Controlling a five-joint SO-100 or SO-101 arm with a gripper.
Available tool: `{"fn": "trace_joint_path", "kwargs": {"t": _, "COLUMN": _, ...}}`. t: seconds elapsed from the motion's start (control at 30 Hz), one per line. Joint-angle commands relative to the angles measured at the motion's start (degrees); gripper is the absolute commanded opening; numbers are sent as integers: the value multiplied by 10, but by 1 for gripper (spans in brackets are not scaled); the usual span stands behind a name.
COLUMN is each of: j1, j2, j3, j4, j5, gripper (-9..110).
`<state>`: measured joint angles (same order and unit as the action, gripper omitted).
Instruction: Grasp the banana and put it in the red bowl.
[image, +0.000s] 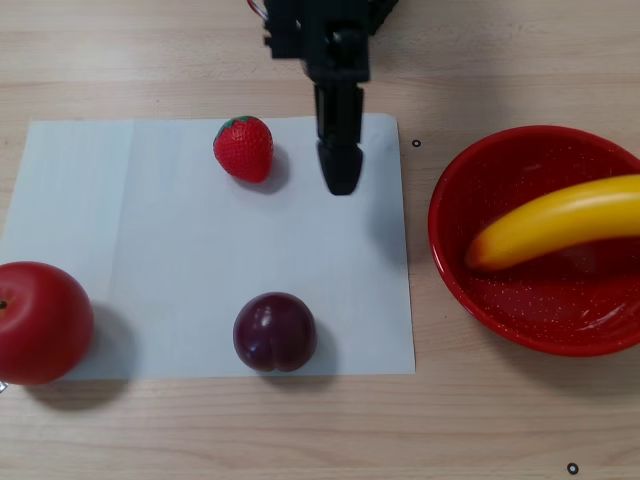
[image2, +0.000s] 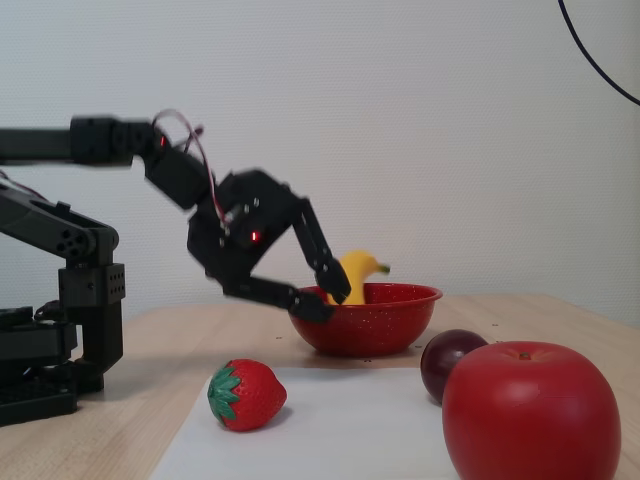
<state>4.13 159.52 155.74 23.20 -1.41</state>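
The wooden surface (image: 200, 430) carries one sheet of white paper (image: 150, 250), spread across the left and middle of the other view. One red bowl (image: 500, 320) sits at the right edge of that view, off the paper, and it holds the single banana (image: 560, 225), which lies slantwise inside with its far end running out of the frame on the right. In the fixed view the bowl (image2: 375, 320) stands at mid-frame and the banana (image2: 358, 272) pokes up over its rim. One red apple (image: 40, 322) rests at the lower left of the other view, at the paper's edge. One dark plum (image: 275, 332) sits on the paper at lower centre, and one strawberry (image: 243, 148) on the paper near the top. The claw (image2: 328, 300) hangs just left of the bowl in the fixed view, jaws spread apart, gripping nothing
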Motion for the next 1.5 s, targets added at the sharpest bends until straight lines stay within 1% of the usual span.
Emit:
{"fn": "trace_joint_path", "kwargs": {"t": 0.0, "j1": 4, "j2": 46, "j3": 2, "j4": -75, "j5": -6, "gripper": 0}}
{"fn": "trace_joint_path", "kwargs": {"t": 0.13, "j1": 10, "j2": 96, "j3": 112, "j4": -168, "j5": 8, "gripper": 0}}
{"fn": "trace_joint_path", "kwargs": {"t": 0.3, "j1": 16, "j2": 157, "j3": 219, "j4": -229, "j5": 15, "gripper": 0}}
{"fn": "trace_joint_path", "kwargs": {"t": 0.53, "j1": 25, "j2": 215, "j3": 220, "j4": -99, "j5": -47, "gripper": 0}}
{"fn": "trace_joint_path", "kwargs": {"t": 0.87, "j1": 9, "j2": 283, "j3": 221, "j4": 99, "j5": -51, "gripper": 0}}
{"fn": "trace_joint_path", "kwargs": {"t": 1.07, "j1": 5, "j2": 283, "j3": 221, "j4": 156, "j5": -66, "gripper": 0}}
{"fn": "trace_joint_path", "kwargs": {"t": 1.3, "j1": 4, "j2": 283, "j3": 221, "j4": 269, "j5": -44, "gripper": 0}}
{"fn": "trace_joint_path", "kwargs": {"t": 1.47, "j1": 4, "j2": 283, "j3": 221, "j4": 272, "j5": -46, "gripper": 0}}
